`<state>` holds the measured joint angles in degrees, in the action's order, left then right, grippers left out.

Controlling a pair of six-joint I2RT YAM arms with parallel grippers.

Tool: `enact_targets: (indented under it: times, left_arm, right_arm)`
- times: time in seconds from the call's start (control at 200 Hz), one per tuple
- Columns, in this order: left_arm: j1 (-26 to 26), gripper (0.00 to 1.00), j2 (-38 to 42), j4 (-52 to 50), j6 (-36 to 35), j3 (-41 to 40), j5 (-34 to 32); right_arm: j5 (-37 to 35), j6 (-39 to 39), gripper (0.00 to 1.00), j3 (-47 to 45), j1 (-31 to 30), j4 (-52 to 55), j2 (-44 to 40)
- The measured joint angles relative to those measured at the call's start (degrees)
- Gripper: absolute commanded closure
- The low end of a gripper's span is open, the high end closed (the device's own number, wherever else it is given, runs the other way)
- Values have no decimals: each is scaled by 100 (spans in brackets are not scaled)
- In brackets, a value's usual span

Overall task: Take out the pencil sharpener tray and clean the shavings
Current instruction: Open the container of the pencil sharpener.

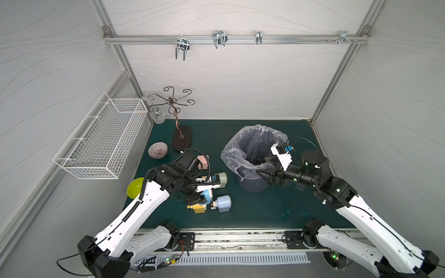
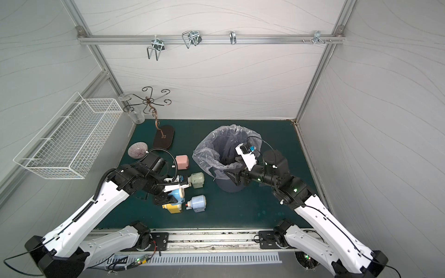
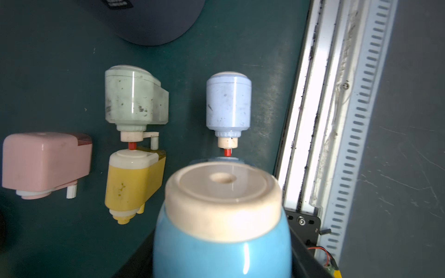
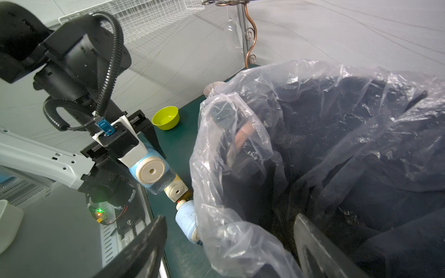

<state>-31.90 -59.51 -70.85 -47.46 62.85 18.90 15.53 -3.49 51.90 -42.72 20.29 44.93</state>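
bin (image 1: 250, 184): right | sharpeners (image 1: 222, 203): left of bin | basket (image 1: 96, 154): left wall

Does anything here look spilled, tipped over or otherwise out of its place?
Yes: dark crumbs lie scattered along the front metal rail, not in the bin. The pale blue sharpener and the green sharpener lie on their sides.

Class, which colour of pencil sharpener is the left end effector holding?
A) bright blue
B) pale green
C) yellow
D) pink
A: the left end effector is closed on the bright blue sharpener, which fills the front of the left wrist view.
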Motion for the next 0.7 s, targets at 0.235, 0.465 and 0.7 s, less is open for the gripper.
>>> enact_targets:
  times: [0.235, 0.465, 0.7]
  left_arm:
    - [-721, 100, -210, -286, 66, 787, 168]
    - [-1333, 100, -496, -284, 258, 1207, 258]
    - [-1827, 100, -540, -256, 496, 1360, 308]
  right_arm:
    - [-319, 560, 9, -1001, -1178, -428, -732]
    - [-911, 1019, 5, -1674, -2551, -844, -562]
    - [-1176, 1082, 5, -1853, -3064, -1827, 7]
